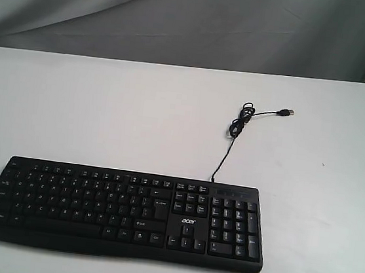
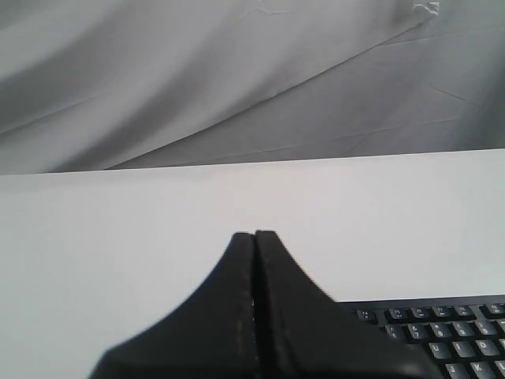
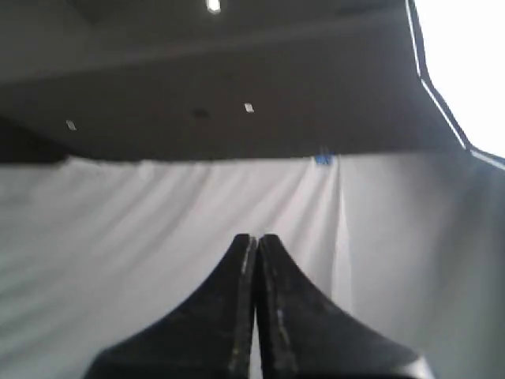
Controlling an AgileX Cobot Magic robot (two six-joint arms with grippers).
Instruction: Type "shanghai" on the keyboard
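Lying flat on the white table (image 1: 106,114): keyboard (image 1: 121,212), both pincers clenched.
Exterior: the keyboard is sitting along the table's near edge, and its thin cable (image 1: 222,159) is running toward the table's middle, bunching into a small coil and ending in a loose USB plug (image 1: 287,113). Left wrist: the left gripper (image 2: 254,237) is hanging over the table, fingers pressing tight together, with a keyboard corner showing beside it. Right wrist: the right gripper (image 3: 256,241) is facing a grey cloth backdrop (image 3: 118,237), fingers likewise pressing together.

Setting: indoor lab or staged test bay. White table (image 1: 106,114); creased grey cloth backdrop (image 1: 202,20) draped behind it; dark ceiling (image 3: 158,71) with small lights (image 3: 213,5) overhead.
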